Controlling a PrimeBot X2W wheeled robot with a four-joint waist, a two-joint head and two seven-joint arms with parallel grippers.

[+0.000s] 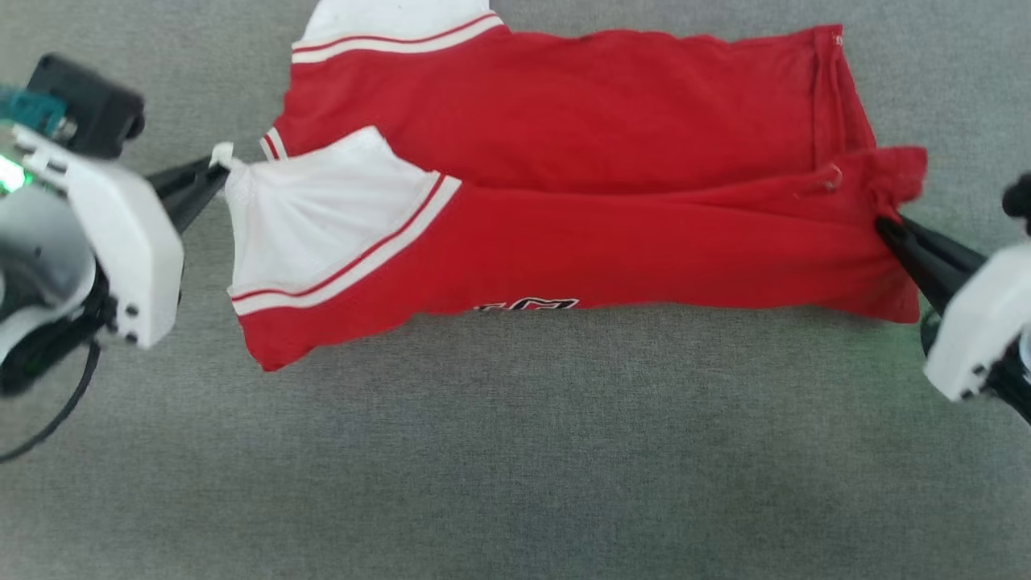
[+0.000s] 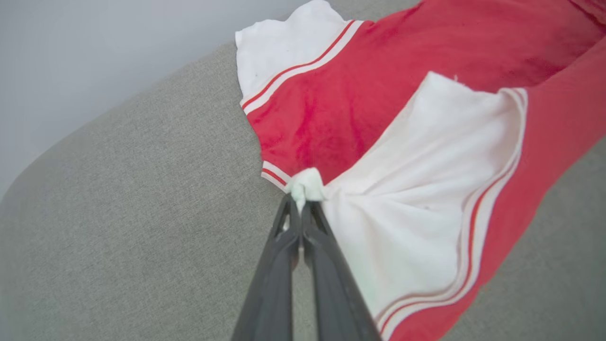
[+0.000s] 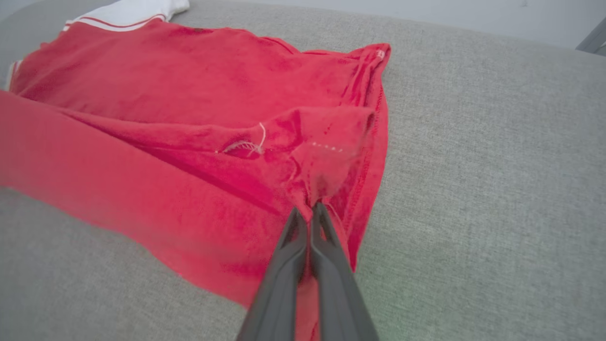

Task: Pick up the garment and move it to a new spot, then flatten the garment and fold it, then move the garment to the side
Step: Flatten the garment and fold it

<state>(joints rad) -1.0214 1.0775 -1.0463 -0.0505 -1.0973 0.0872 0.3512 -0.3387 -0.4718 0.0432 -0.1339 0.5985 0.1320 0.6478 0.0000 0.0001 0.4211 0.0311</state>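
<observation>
My left claw (image 1: 216, 165) pinches the white sleeve tip (image 1: 229, 161) and my right claw (image 1: 882, 224) the red hem corner (image 1: 894, 181). This holds the garment (image 1: 564, 145) taut across the grey counter (image 1: 515, 451), I judge for a straight lengthwise fold.

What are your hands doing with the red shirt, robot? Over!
Left gripper shut on white sleeve. Right gripper shut on red hem corner. Garment half folded on grey surface. Nothing in the way.
</observation>
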